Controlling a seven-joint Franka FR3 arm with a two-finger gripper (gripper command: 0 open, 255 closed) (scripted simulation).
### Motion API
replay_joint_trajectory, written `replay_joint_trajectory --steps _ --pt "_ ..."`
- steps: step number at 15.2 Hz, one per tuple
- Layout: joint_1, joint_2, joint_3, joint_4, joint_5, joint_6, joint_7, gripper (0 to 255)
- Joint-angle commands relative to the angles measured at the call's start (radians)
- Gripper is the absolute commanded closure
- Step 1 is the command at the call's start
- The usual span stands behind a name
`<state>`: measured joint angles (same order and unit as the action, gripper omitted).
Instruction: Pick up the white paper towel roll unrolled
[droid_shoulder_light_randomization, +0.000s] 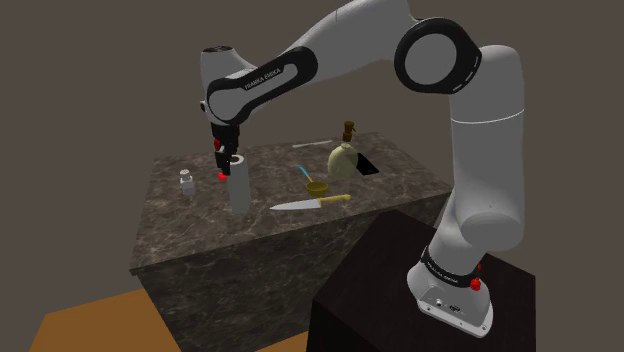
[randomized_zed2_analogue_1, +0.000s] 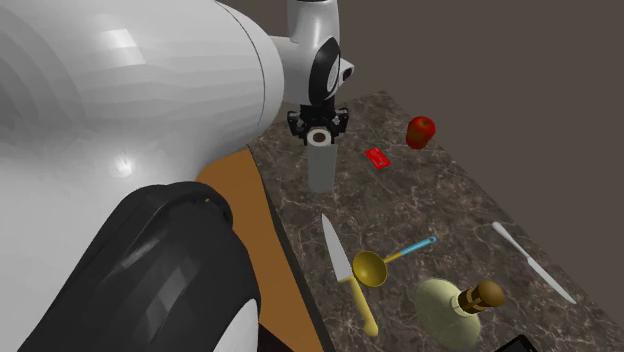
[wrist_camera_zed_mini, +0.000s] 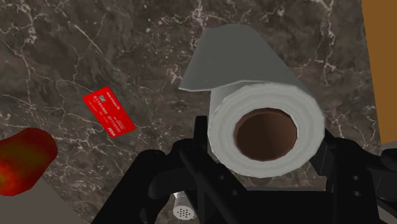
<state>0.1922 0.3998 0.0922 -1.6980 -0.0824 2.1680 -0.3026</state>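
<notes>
Wrist view, straight down on the grey-white paper towel roll (wrist_camera_zed_mini: 273, 95), upright on the dark marbled tabletop (wrist_camera_zed_mini: 95, 51) with a loose sheet flaring off its side. My fingers (wrist_camera_zed_mini: 188, 168) are spread wide and clasp the roll's top end, one pressed to each flank, their tips hidden below its rim. A small white shaker (wrist_camera_zed_mini: 182, 210) peeps out under my hand, mostly covered. A red card (wrist_camera_zed_mini: 109, 112) lies near the roll, and a red apple (wrist_camera_zed_mini: 22, 162) is cut off by the frame's edge. The shoulder view puts the roll (droid_shoulder_light_randomization: 238, 188) near the tabletop's front edge, with the shaker (droid_shoulder_light_randomization: 186, 178) apart on that view's left. In the second exterior view my own arm (randomized_zed2_analogue_1: 120, 150) blocks the left half; past it the roll (randomized_zed2_analogue_1: 320, 165) stands close to the tabletop's edge, with the card (randomized_zed2_analogue_1: 376, 157) and apple (randomized_zed2_analogue_1: 421, 131) to its right. Nearer that camera lie a yellow-handled kitchen knife (randomized_zed2_analogue_1: 338, 250), a gold ladle (randomized_zed2_analogue_1: 370, 268) with a blue handle just beside it, and a silver table knife (randomized_zed2_analogue_1: 533, 262). An olive bottle (randomized_zed2_analogue_1: 450, 308) with a brown stopper is partly cut off at the bottom; what it holds cannot be made out.
</notes>
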Motion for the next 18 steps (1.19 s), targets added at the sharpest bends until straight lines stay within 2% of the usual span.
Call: replay_joint_trajectory --steps 1,6,18 --pt "-0.001 0.001 -0.001 -0.001 -0.001 0.000 0.000 255" --pt "0.000 0.003 -0.001 -0.001 -0.001 0.002 0.001 255" --pt "-0.001 -0.049 0.003 0.088 0.008 -0.138 -0.009 255"
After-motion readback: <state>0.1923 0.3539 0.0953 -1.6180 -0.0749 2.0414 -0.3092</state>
